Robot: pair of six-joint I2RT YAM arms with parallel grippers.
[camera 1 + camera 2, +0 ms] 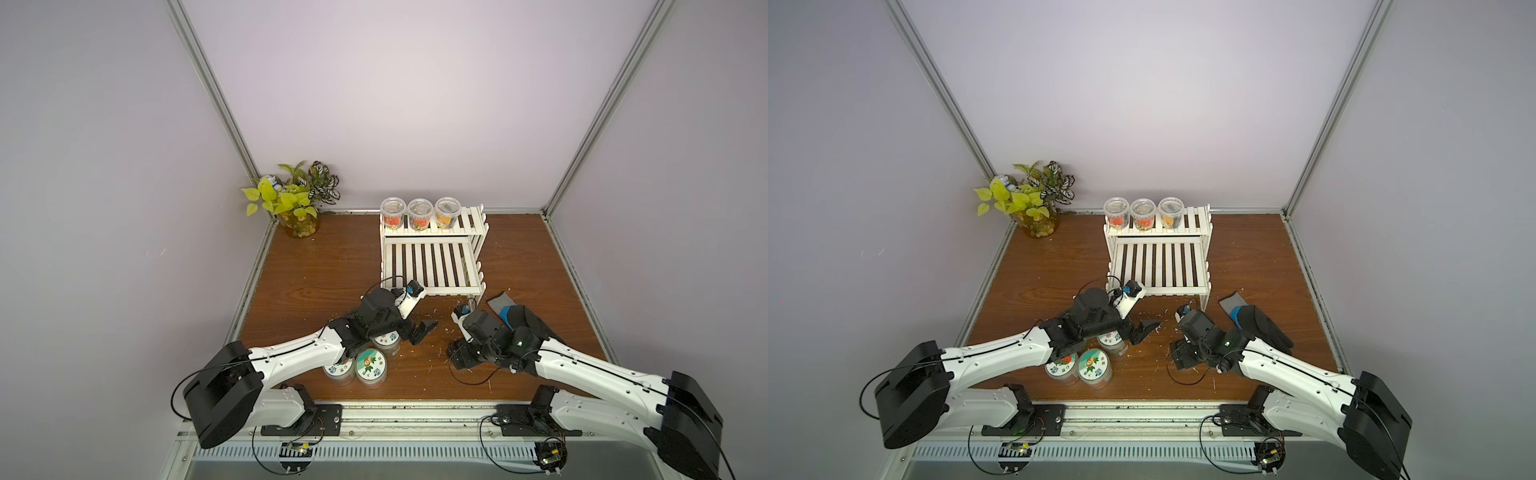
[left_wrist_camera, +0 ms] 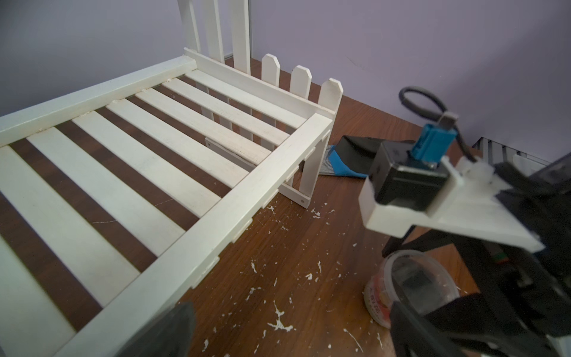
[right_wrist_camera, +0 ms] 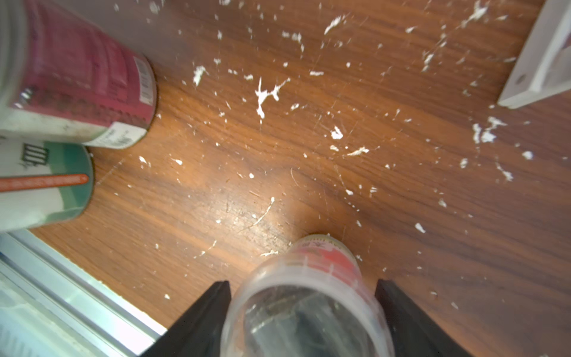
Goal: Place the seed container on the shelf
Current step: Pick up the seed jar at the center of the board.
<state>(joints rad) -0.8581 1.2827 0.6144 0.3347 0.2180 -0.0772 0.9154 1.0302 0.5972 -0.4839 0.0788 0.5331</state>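
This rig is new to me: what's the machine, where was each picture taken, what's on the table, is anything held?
Two robot arms sit at the near edge of a table, each ending in a two-jawed tool. Both top views look down from two overhead cameras; the other two come from wrist cameras. On the table: a white shelf with three tubs on its upper tier, three lidded cans, a glove, a plant. The left tool is open and empty. The right tool's jaws flank a clear seed container standing on the table; whether they squeeze it is unclear.
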